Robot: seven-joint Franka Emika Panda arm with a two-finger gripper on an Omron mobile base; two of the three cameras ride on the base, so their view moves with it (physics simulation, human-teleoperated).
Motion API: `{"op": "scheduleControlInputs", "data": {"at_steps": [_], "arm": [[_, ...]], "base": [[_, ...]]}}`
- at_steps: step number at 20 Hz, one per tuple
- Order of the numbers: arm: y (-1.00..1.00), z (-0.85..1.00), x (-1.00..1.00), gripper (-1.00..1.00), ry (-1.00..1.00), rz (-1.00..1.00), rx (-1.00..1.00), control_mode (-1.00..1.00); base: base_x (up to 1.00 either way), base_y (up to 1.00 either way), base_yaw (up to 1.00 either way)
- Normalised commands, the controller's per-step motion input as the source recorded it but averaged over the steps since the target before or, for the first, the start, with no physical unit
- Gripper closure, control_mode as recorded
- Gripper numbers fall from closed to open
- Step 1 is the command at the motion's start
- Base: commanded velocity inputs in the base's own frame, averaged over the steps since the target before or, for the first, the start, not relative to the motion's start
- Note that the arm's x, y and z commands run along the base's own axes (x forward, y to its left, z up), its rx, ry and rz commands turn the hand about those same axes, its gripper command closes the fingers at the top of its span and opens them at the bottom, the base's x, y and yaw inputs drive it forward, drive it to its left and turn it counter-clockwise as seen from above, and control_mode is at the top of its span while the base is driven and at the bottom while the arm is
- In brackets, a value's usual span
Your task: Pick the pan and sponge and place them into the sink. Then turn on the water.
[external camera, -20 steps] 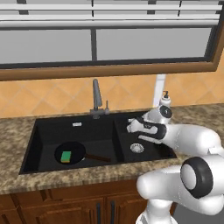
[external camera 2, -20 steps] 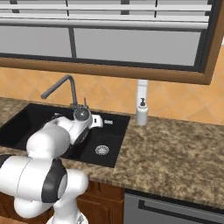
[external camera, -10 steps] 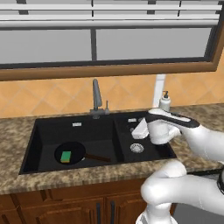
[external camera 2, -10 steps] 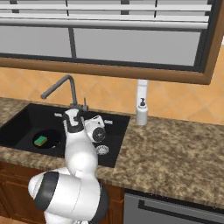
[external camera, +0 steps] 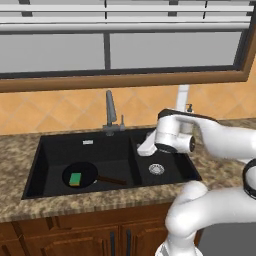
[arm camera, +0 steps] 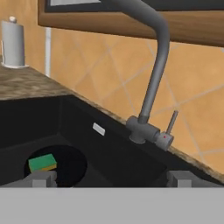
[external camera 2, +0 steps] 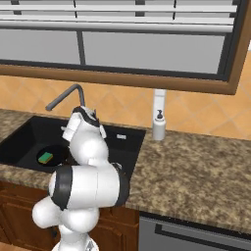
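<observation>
- Granite counter (external camera: 20, 150) surrounds the black sink (external camera: 50, 155); in its wide basin lies the pan (external camera: 80, 174) with the sponge (external camera: 75, 179) inside it.
- From the right base view, the gripper (external camera 2: 67, 130) hangs over the sink, below the tap (external camera 2: 61, 97).
- From the hand view, the fingertips (arm camera: 40, 179) stand wide apart and hold nothing; the tap's lever (arm camera: 172, 122) is ahead.

the round shallow black frying pan (external camera: 80, 174) is lying in the wide left basin of the matte black double-basin sink (external camera: 45, 150), the small green-and-yellow sponge (external camera: 75, 179) sitting in it. the tall dark-grey metal tap (external camera: 110, 111) is standing behind the sink, the white soap bottle (external camera 2: 159, 122) sitting right of it on the counter.
</observation>
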Motion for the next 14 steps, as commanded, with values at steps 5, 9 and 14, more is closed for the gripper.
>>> {"op": "scheduleControlInputs", "data": {"at_steps": [5,9,14], "arm": [[0.00,0.02,0.24,-1.00,0.10,0.00,0.00,-1.00],[0.00,0.00,0.23,-1.00,0.08,0.00,0.00,-1.00],[-0.09,0.07,0.05,-1.00,0.02,0.00,0.03,-1.00]], "base": [[0.00,0.00,0.00],[0.00,0.00,0.00],[0.00,0.00,0.00]]}}
